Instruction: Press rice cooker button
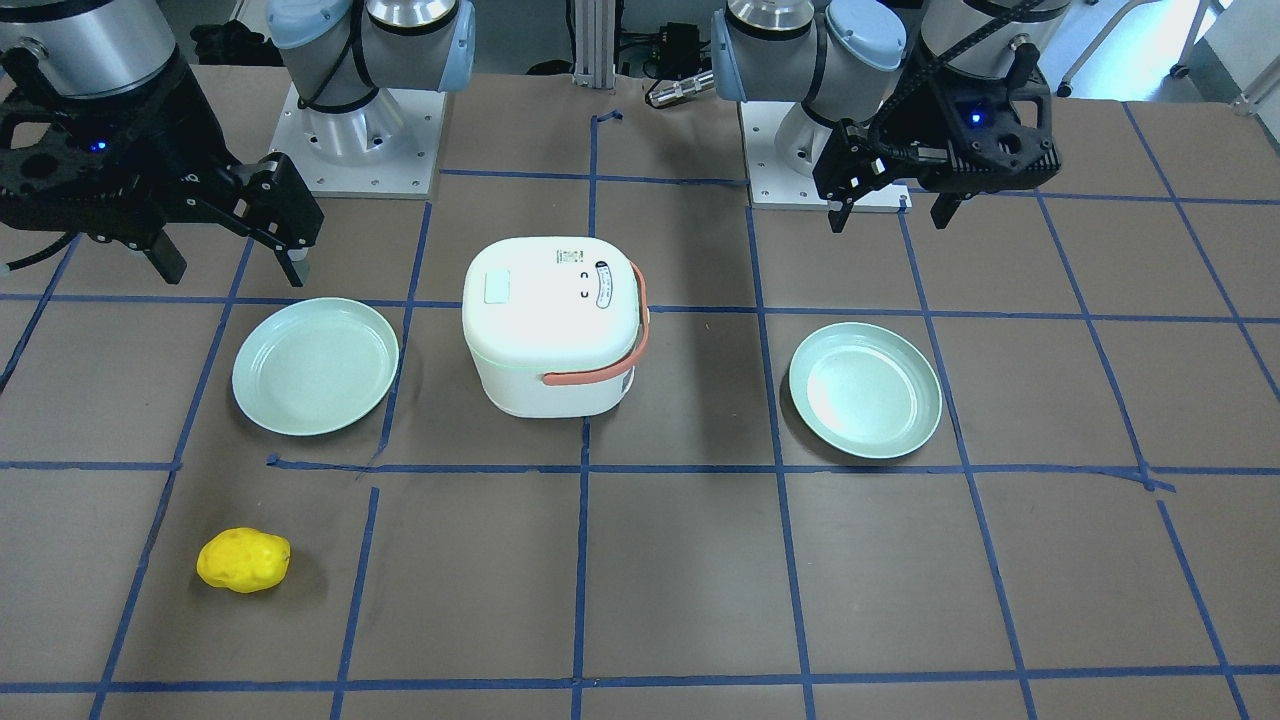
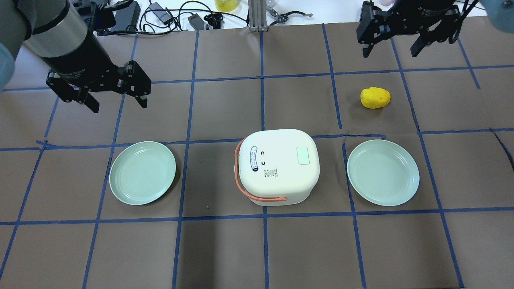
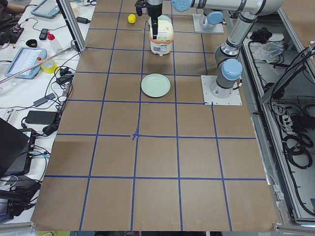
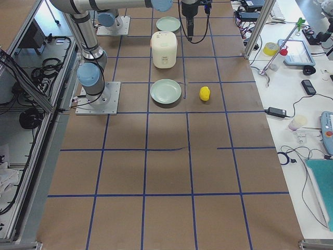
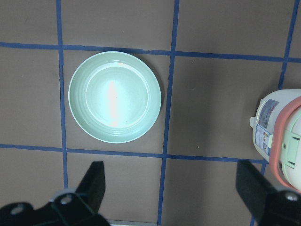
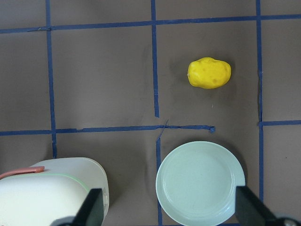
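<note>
The white rice cooker [image 2: 277, 166] with a salmon handle stands at the table's middle, lid shut. A pale green rectangular button [image 2: 302, 155] sits on its lid and also shows in the front view [image 1: 497, 287]. My left gripper [image 2: 119, 105] is open and empty. It hangs high above the table, far left of the cooker. My right gripper [image 2: 389, 53] is open and empty, high above the far right part of the table. The cooker's edge shows in the left wrist view [image 5: 282, 141] and in the right wrist view [image 6: 51, 193].
Two pale green plates flank the cooker, one on the left [image 2: 142, 172] and one on the right [image 2: 383, 172]. A yellow lumpy object [image 2: 375, 97] lies beyond the right plate. Blue tape lines grid the brown table. Cables and devices lie past the far edge.
</note>
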